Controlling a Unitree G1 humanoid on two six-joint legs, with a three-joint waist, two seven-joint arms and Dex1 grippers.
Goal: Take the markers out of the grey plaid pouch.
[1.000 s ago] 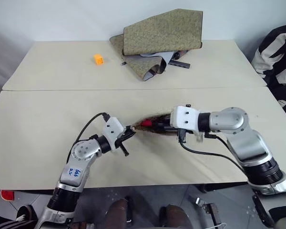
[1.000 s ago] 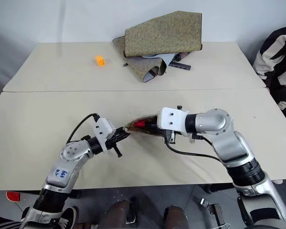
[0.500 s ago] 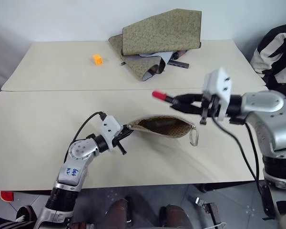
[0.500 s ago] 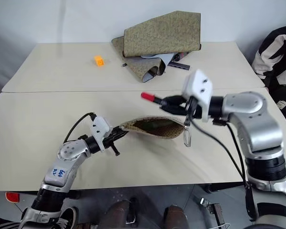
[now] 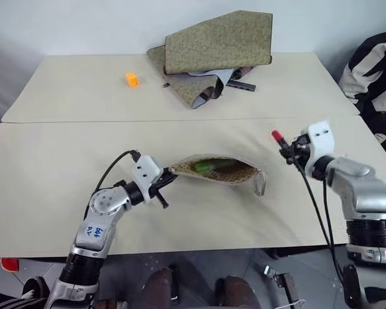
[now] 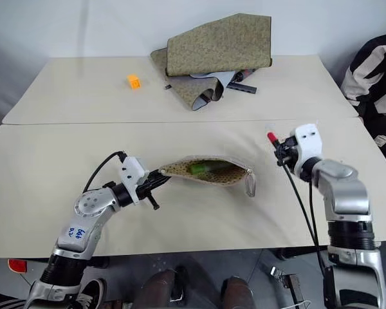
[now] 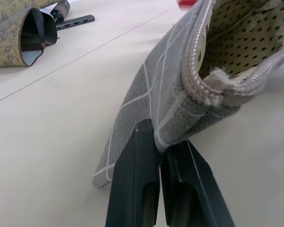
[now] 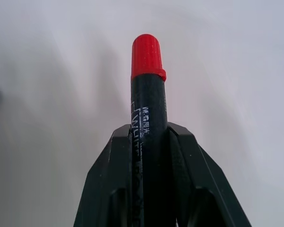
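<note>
Red-capped marker (image 8: 148, 118) now clear of the grey plaid pouch (image 5: 225, 172), clamped in our right gripper (image 5: 288, 152), left gripper (image 7: 158, 165) pinching the pouch's corner, green marker (image 5: 204, 166) left inside.

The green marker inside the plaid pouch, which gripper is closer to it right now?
Left. The left gripper pinches the grey plaid pouch by its end, beside the green marker inside. The right gripper holds the red marker off past the pouch's far end.
</note>
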